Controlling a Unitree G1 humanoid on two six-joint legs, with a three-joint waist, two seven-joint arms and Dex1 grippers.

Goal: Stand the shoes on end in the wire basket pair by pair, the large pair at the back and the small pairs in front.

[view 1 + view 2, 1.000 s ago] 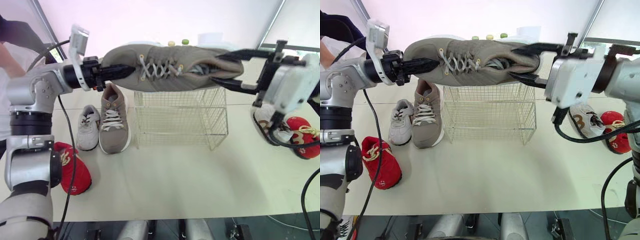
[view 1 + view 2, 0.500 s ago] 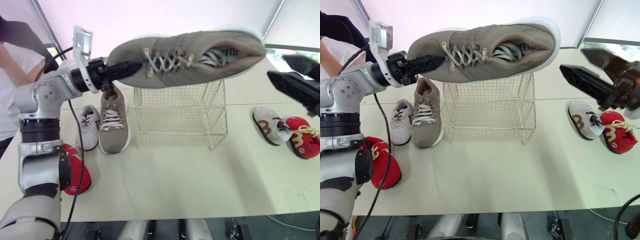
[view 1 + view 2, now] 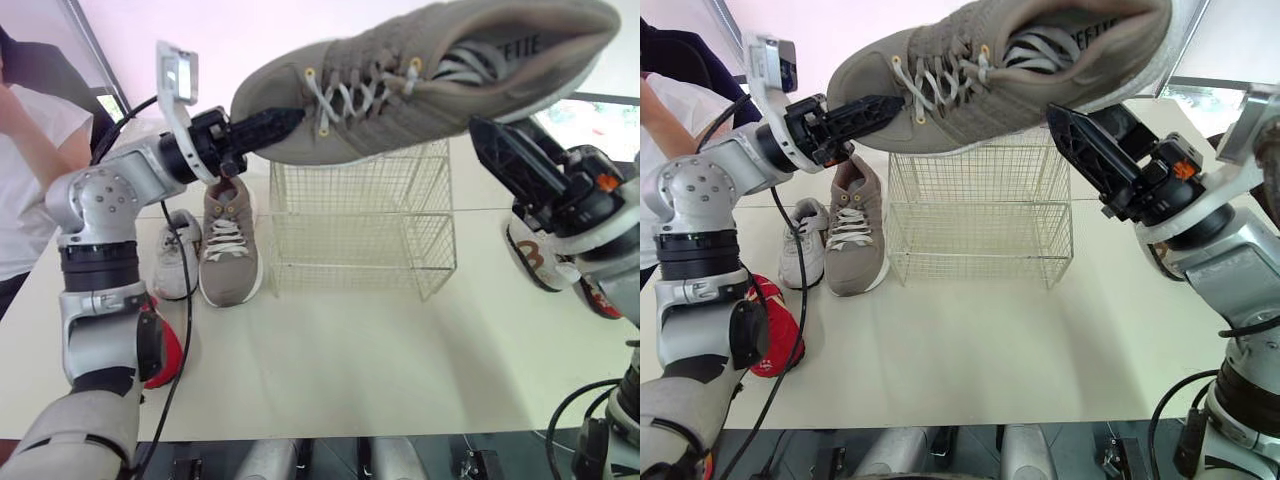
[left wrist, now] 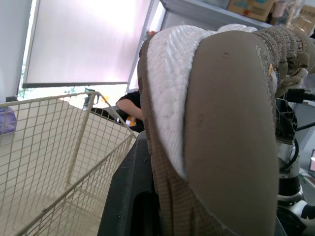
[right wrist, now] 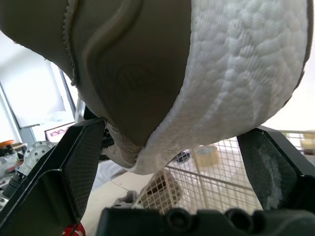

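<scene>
Head views: the left fingers (image 3: 268, 124) are closed on the toe of the large taupe shoe (image 3: 430, 80). It hangs in the air well above the wire basket (image 3: 350, 235), its heel tilted up and away from those fingers. The right fingers (image 3: 505, 160) are spread wide just under the heel and hold nothing; whether they touch it I cannot tell. Below the left fingers, on the tabletop (image 3: 380, 350) beside the basket, lie the matching taupe shoe (image 3: 228, 245) and a small white shoe (image 3: 176, 258). A brown-and-white shoe (image 3: 528, 255) lies below the right fingers. No shoe stands in the basket yet.

Left wrist view: the toe cap and white sole rise right over the fingers, with the basket's mesh off to one side.

Right wrist view: the heel looms beyond the tips of the two parted fingers, reaching across both.

As I judge it, the shoe hangs from a pinch at one end alone. Its long overhang could lever the toe free, dropping it onto the rim and knocking the light basket askew, unless the right fingers close on the heel first.
</scene>
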